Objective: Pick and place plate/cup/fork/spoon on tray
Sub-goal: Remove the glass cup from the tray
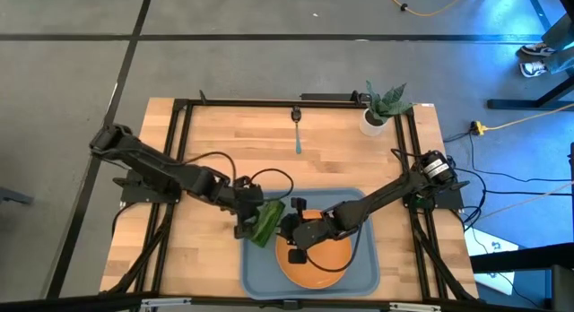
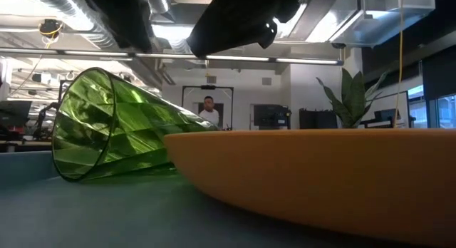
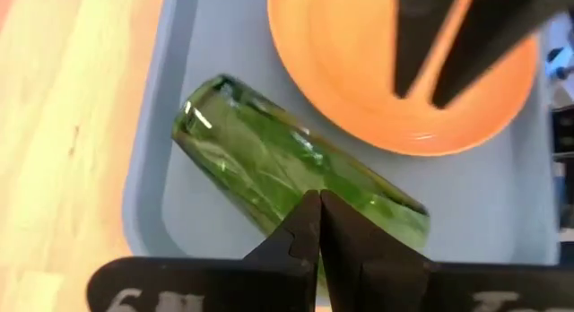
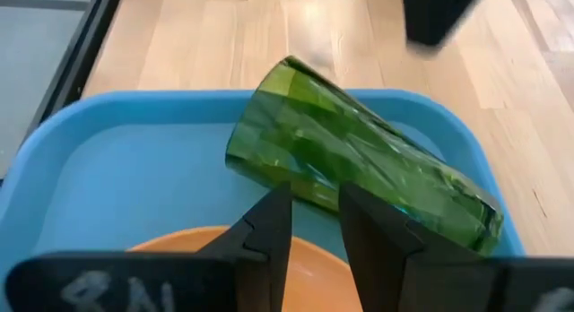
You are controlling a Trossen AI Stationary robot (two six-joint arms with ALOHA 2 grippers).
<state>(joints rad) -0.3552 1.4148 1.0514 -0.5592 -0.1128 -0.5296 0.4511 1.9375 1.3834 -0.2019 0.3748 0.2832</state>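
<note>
No readable text; end-effector markings too blurred.

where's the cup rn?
High view: the cup lies on its side in the tray's far-left corner, beside the orange plate, below the left hand.

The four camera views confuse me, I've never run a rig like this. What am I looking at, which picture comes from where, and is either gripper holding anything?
Two dark robot arms work at a wooden table. One picture looks straight down; one sits at tray level; the other two ride on the wrists.

The grey-blue tray holds the orange plate, and the green cup lies on its side beside the plate.

The left gripper is shut, right above the cup, apparently holding nothing. The right gripper is open over the plate, near the cup, also empty.

One teal-handled utensil lies at the table's far edge, near a potted plant. A person stands in the room beyond.
</note>
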